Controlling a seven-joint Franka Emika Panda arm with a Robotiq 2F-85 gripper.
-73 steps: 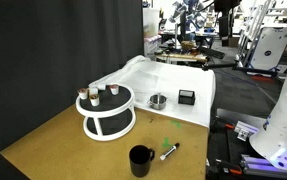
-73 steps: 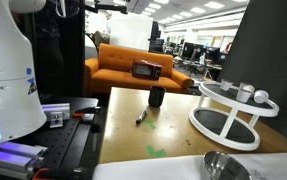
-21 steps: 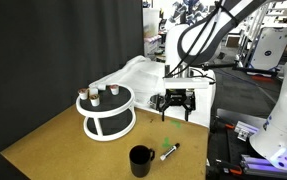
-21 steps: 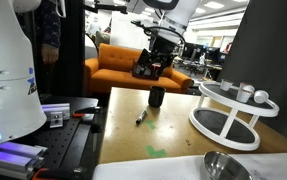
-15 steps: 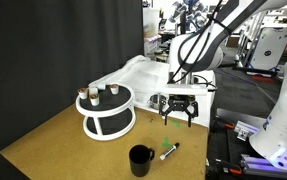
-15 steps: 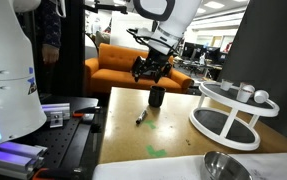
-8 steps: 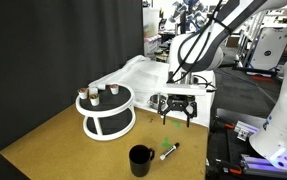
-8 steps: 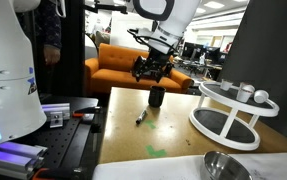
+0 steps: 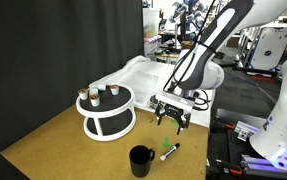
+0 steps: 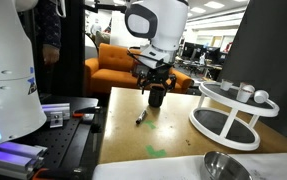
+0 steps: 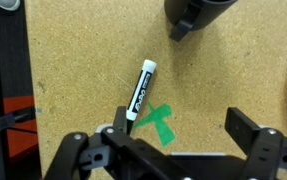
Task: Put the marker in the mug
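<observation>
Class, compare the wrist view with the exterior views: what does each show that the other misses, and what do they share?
Only the wrist view shows the white lettering along the barrel of the marker. Only the exterior views show the whole white two-tier rack, the orange sofa and the robot arm reaching over the table. Both show the marker lying flat on the brown table, the black mug standing apart from it, and the open tool above the table, holding nothing.
</observation>
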